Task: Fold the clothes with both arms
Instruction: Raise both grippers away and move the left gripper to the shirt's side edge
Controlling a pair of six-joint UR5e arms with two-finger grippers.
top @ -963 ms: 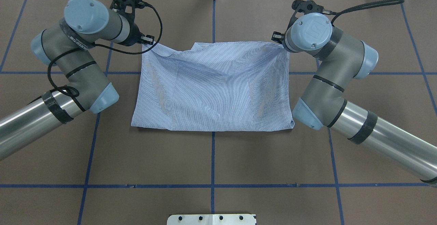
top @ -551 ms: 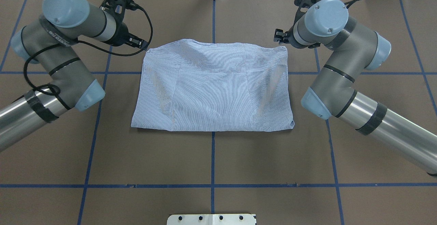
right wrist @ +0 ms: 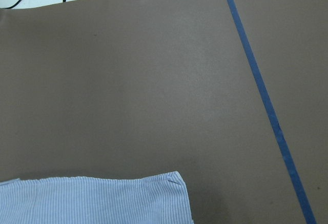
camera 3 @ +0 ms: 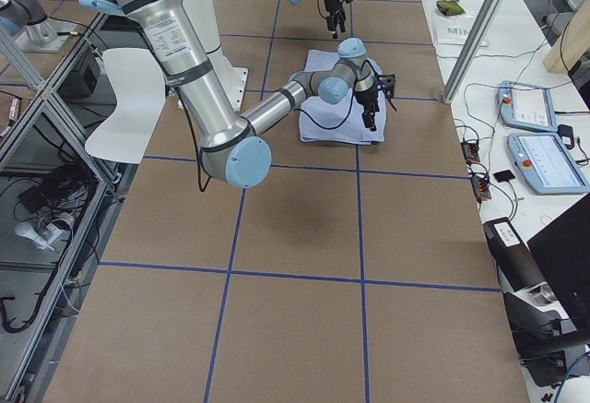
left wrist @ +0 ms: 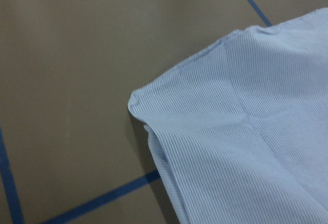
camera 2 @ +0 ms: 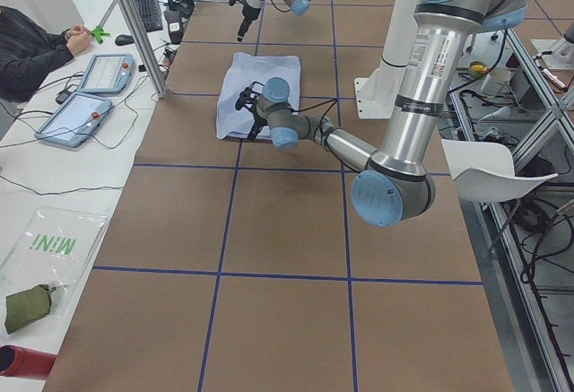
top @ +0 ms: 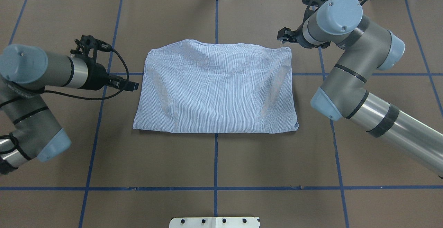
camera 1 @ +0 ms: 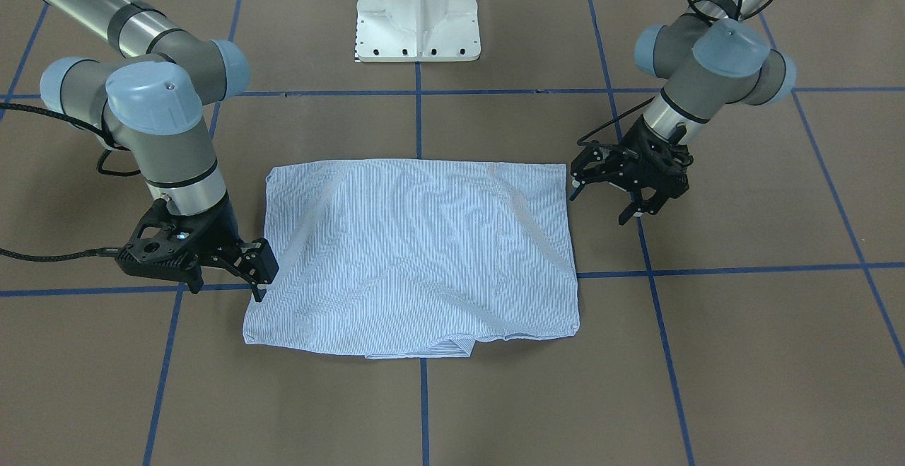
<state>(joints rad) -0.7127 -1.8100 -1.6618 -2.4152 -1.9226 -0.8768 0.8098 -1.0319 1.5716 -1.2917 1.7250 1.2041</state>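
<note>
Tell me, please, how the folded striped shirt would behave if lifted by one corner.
Probably floppy: the striped shirt lies in soft rumpled layers, so it should drape and unfold. Likely light, being thin cloth. Pushed, it would probably bunch rather than slide.

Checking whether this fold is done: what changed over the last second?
Both tools let go of the far corners of the light blue-and-white striped shirt, and that edge dropped flat. The left tool then swung back toward the robot, now beside the shirt's left edge; the right tool stayed near its corner. Both are open. The shirt's near edge stayed put.
</note>
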